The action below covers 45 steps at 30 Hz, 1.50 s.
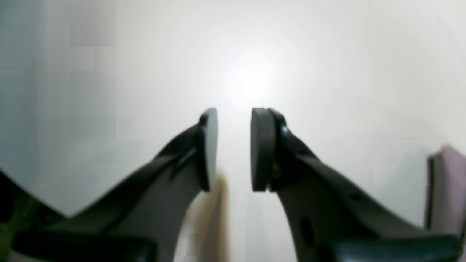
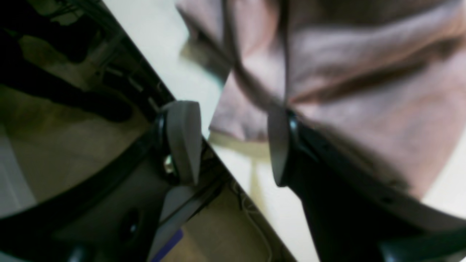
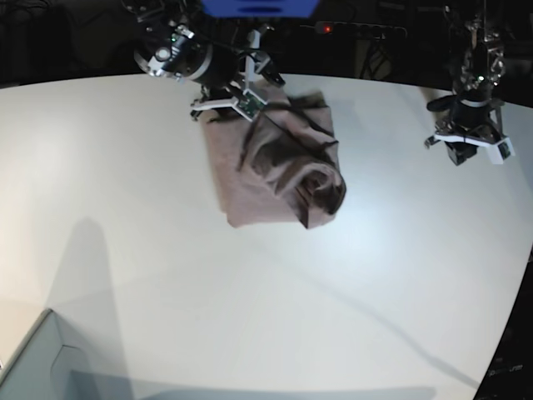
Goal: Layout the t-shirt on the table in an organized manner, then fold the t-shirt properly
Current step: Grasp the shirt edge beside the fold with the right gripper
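Here the shirt (image 3: 279, 167) lies bunched at the tabletop's (image 3: 166, 275) far edge. The right hand (image 2: 233, 145) is partly open, empty, at its corner; the left hand (image 1: 233, 149), slightly parted, holds nothing. Best to pinch one layer only, then spread.

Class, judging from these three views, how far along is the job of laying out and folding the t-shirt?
Done: little; the t-shirt lies bunched and wrinkled on the table. In hand: the right gripper stands open at a cloth edge, gripping nothing. The left gripper hangs apart over bare table, holding nothing. Left: flattening, then every fold.
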Each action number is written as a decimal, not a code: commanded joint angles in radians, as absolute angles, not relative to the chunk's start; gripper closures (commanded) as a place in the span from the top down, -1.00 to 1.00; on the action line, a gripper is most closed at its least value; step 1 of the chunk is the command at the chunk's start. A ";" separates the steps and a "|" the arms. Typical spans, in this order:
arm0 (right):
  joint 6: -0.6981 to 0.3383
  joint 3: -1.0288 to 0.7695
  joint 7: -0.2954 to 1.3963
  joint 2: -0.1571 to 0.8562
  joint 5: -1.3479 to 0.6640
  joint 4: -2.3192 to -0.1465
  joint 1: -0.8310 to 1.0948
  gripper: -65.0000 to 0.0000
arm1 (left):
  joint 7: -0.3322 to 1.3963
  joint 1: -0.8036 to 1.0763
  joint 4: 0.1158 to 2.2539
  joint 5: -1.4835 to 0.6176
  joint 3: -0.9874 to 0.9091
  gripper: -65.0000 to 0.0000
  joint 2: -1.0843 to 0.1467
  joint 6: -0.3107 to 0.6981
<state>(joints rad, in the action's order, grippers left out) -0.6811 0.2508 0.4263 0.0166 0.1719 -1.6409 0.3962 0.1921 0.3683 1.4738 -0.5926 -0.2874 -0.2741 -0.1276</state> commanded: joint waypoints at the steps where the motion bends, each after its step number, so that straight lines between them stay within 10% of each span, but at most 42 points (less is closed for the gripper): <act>1: -0.677 0.252 0.403 0.012 0.154 -1.650 0.394 -0.08 | 0.173 0.369 1.494 -0.591 -0.303 -0.53 -0.288 -0.122; 25: -0.619 0.262 0.406 -0.002 0.154 -1.518 0.320 -0.09 | 0.171 0.384 1.484 -0.591 -0.341 -0.53 -0.286 -0.122; 34: -0.619 0.262 0.401 -0.008 0.154 -1.466 0.298 -1.00 | 0.170 0.386 1.484 -0.591 -0.349 -0.53 -0.286 -0.122; 45: -0.619 0.262 0.400 -0.008 0.151 -1.673 0.331 -1.00 | 0.170 0.390 1.484 -0.591 -0.361 -0.53 -0.285 -0.122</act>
<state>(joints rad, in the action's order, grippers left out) -0.6250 0.2600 0.4217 -0.0029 0.1688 -1.6550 0.3305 0.1909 0.3897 1.4708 -0.5930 -0.3538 -0.2691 -0.1272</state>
